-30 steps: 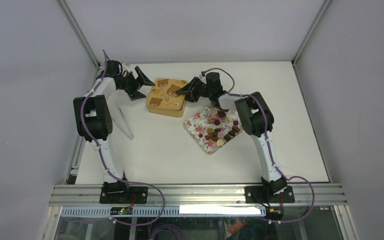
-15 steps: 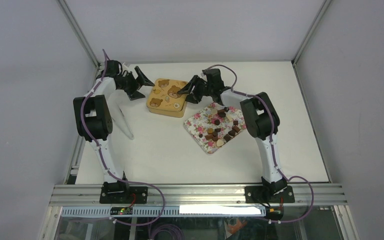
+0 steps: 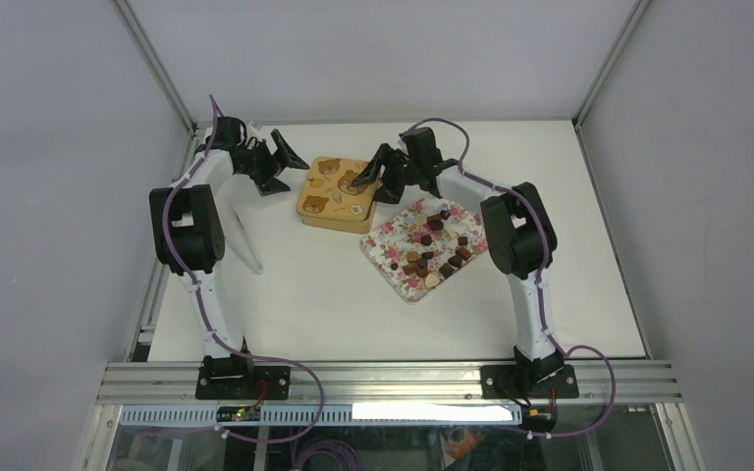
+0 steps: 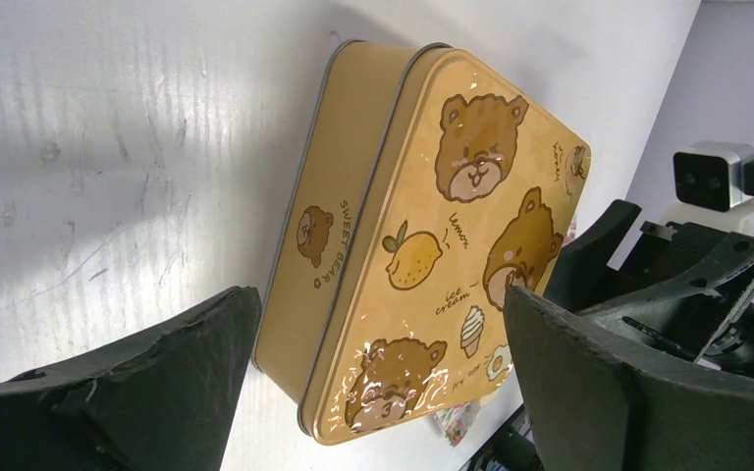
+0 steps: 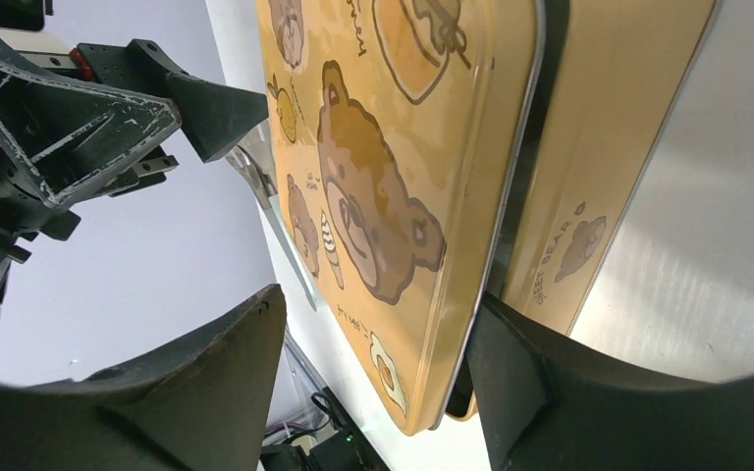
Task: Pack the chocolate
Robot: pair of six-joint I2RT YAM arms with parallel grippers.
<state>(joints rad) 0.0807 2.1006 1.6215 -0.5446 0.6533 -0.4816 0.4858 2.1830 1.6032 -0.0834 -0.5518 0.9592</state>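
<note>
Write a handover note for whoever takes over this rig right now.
Left gripper: open and empty, just left of the bear tin, not touching it.
Right gripper: open, fingers straddling the edge of the lid on the tin's right side. One finger sits at the seam, where the lid looks slightly lifted.
Chocolates: loose on the flowered tray, right of the tin.
Done: nothing packed yet; the lid is on the tin.
Left: get the lid off, move the chocolates from the tray into the tin, and probably close it.
</note>
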